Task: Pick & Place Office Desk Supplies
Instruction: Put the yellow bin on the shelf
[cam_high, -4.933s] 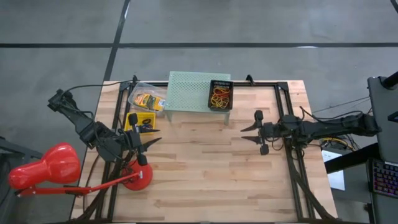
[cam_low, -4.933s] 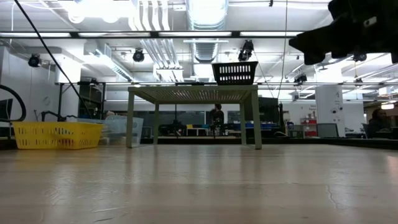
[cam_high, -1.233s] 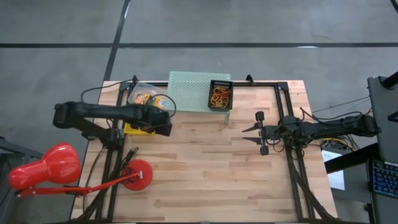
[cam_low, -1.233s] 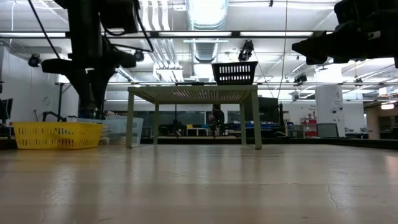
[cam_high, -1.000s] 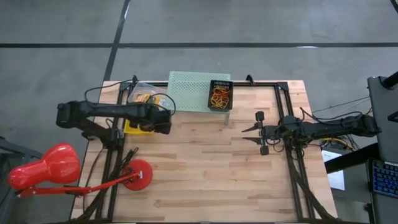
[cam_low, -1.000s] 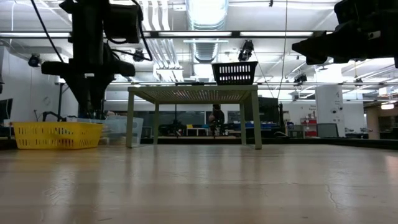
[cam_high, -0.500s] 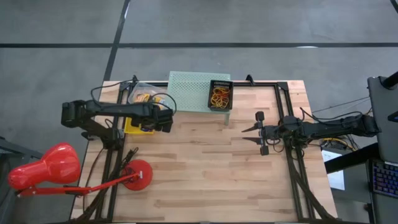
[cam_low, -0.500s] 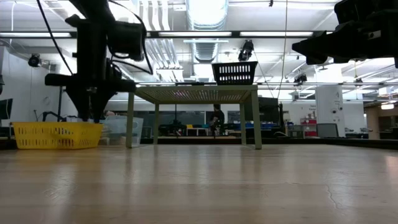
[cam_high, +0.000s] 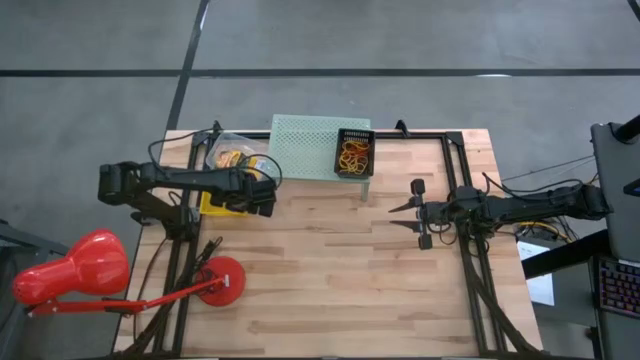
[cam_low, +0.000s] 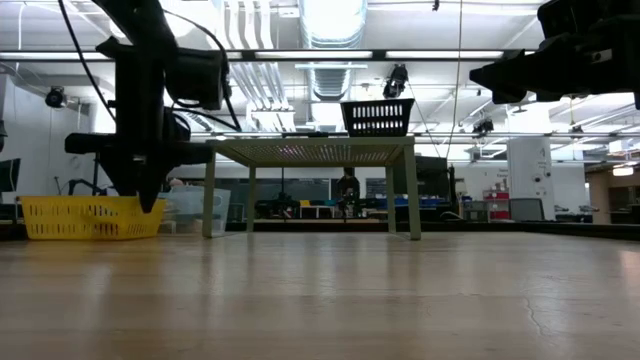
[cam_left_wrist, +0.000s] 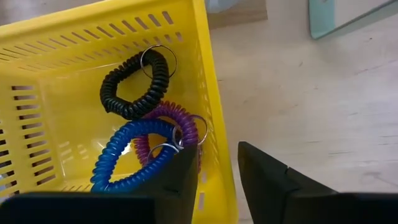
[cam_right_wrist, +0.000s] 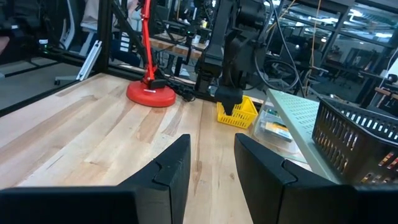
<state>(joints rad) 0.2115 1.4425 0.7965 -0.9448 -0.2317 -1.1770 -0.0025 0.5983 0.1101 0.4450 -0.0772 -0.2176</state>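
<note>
Three coil wristbands (cam_left_wrist: 134, 134) fill yellow basket (cam_left_wrist: 74, 37).

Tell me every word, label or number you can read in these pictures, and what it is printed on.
None can be read.
Printed boxes in the clear container: print too small to read.
Keyboard at the right edge: keys too small to read.
Yellow basket with black coil, blue coil, purple coil: no lettering.
Mint-green stand, black basket: no lettering.
</note>
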